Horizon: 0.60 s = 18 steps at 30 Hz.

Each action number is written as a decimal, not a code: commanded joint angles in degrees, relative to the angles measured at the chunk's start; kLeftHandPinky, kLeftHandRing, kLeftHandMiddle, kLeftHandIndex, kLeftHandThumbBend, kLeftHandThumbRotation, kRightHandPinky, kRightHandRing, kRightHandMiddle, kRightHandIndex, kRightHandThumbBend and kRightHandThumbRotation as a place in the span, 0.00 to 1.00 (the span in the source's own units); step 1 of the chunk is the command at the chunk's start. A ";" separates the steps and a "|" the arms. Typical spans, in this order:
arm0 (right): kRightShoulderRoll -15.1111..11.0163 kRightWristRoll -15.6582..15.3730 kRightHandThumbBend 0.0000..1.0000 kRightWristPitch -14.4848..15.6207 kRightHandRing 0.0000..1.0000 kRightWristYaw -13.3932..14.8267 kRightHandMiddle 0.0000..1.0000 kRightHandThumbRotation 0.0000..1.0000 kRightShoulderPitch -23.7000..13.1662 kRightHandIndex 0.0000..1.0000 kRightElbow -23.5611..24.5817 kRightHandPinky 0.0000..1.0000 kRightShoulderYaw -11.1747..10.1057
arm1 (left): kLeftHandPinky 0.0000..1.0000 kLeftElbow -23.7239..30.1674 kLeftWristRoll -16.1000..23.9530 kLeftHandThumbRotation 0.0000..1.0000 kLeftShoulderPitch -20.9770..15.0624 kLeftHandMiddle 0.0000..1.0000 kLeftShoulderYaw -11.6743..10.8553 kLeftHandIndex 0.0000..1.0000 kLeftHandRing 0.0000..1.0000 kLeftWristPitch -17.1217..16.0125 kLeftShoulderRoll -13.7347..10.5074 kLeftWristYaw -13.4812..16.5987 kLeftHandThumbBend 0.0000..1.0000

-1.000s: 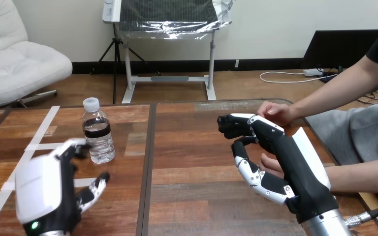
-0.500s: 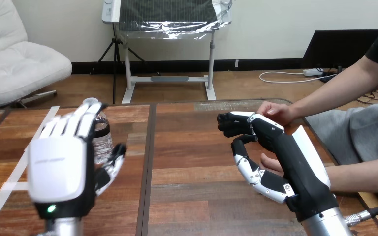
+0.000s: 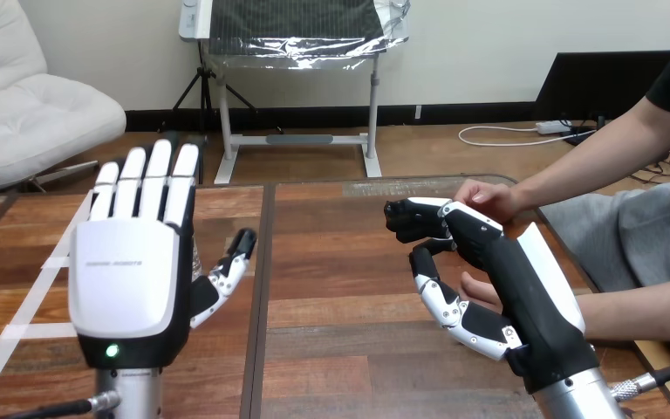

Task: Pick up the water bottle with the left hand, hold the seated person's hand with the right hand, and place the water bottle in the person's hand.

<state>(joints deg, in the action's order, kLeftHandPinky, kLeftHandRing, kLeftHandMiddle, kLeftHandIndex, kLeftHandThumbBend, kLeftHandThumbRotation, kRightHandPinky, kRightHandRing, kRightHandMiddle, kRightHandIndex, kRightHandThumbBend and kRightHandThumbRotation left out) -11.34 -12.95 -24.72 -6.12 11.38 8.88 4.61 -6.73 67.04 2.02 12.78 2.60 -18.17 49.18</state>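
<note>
Since half a second ago the left hand has climbed higher in the left of the frame. Its white back now faces the camera and its fingers are straight and spread, holding nothing. The water bottle stands on the table behind it, almost wholly covered. A pale sliver at the hand's right edge is probably its side. With the fingers splayed like this, the hand looks to be readying itself to wrap the bottle, so the pick-up has not yet begun.

Right of centre, nothing has shifted. The right hand points left, away from the person seated at the right edge. The person's upper hand is behind it, partly covered. The person's lower hand lies just behind it, low over the table. Whether the right hand actually grips either one I cannot tell, as its own body blocks the contact. This pairing seems meant to steady the person's hand as the place to receive the bottle.
</note>
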 commanded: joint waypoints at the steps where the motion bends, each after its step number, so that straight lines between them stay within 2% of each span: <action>1: 0.40 1.01 0.14 -1.22 0.71 0.24 0.73 0.00 -4.39 0.73 1.44 0.64 0.04 | 0.91 0.13 1.29 0.99 -4.11 0.96 0.91 0.94 0.95 0.79 -1.68 1.19 0.41; 9: 0.57 1.06 0.13 -0.82 0.71 0.26 0.73 0.00 -4.44 0.73 1.57 0.64 0.14 | 0.94 -0.47 1.63 1.00 -5.24 0.98 1.36 0.95 0.97 1.21 -1.88 1.32 0.41; 18: 0.43 0.77 0.13 -0.90 0.71 0.31 0.72 0.00 -4.55 0.72 1.55 0.64 0.13 | 0.95 -1.75 1.57 1.00 -6.87 0.98 1.65 0.95 0.98 2.35 -2.31 -0.42 0.41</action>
<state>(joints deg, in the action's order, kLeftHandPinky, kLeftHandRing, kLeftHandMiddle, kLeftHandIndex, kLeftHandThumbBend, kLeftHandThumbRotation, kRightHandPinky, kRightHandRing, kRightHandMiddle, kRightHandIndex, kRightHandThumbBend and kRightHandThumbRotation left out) -11.34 -12.95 -24.73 -6.12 10.80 8.87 4.68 -7.51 67.92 0.45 13.68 3.99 -19.37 49.37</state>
